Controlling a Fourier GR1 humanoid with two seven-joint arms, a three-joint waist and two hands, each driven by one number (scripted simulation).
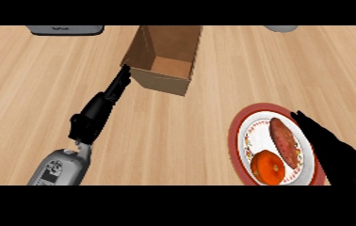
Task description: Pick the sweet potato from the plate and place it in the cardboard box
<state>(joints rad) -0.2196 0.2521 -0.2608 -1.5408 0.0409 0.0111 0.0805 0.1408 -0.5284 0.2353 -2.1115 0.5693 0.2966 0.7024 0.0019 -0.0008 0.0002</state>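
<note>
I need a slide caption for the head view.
Sweet potato lies on the plate, right hand at its rim; left hand at the cardboard box.

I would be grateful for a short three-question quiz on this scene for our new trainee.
1. True or false: the sweet potato lies on the plate.
2. Which hand is nearer the cardboard box? A) left hand B) right hand
3. Fill in: the round item beside the sweet potato is coloured ____.
Key: 1 true; 2 A; 3 orange.
</note>
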